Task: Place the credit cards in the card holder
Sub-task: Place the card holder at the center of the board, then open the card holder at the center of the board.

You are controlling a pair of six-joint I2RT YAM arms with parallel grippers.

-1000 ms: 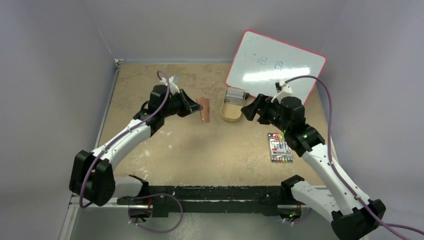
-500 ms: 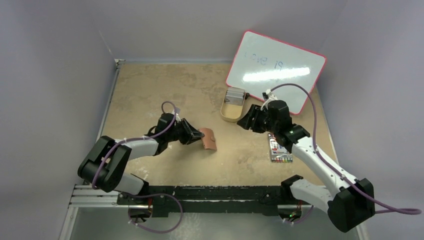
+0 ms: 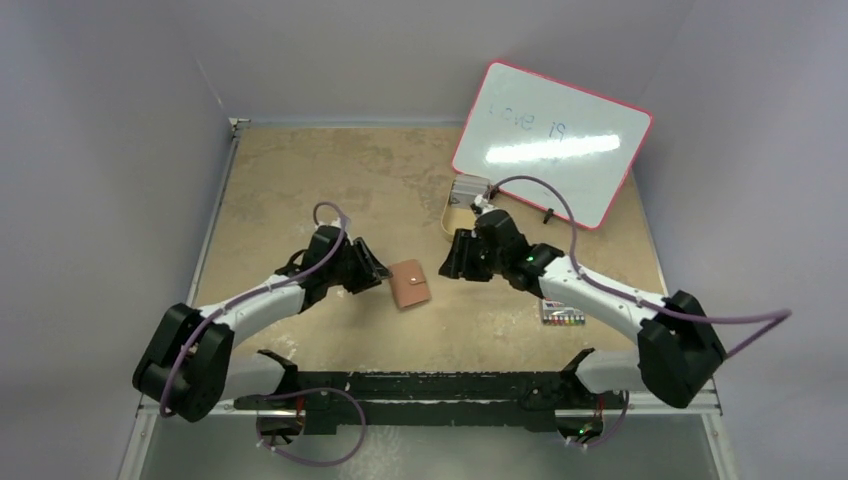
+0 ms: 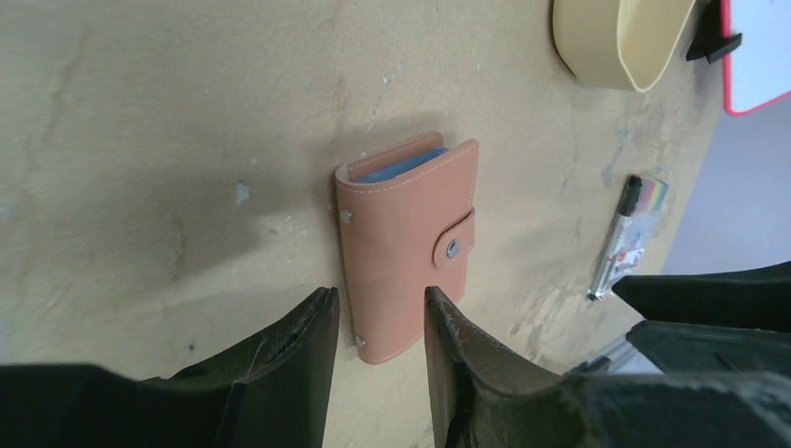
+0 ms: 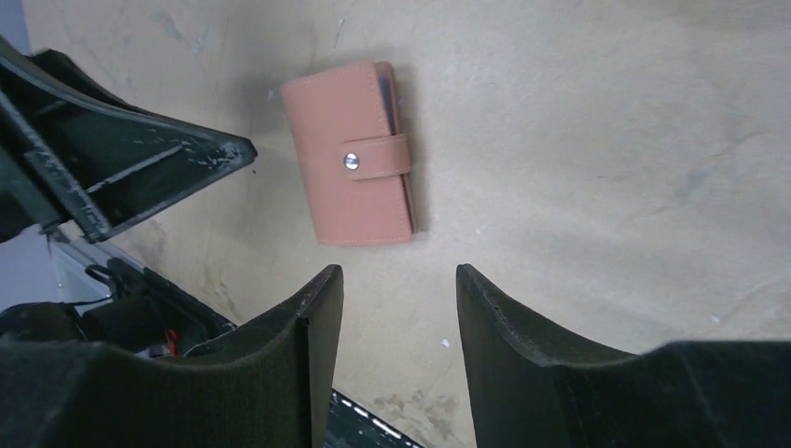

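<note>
Card holder [image 3: 410,285]: shut and snapped, lying flat on the worktop [image 3: 300,180] between the two arms
Left pincer [image 3: 379,274]: released, jaws apart, just beside the holder's left edge
Right pincer [image 5: 398,280]: released, jaws apart, nothing between them, near the holder's right side

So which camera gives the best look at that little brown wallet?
The right wrist view: the card holder lies whole, snap closed. The left wrist view shows it close too, lower end between the fingers; the top view shows it small.
</note>
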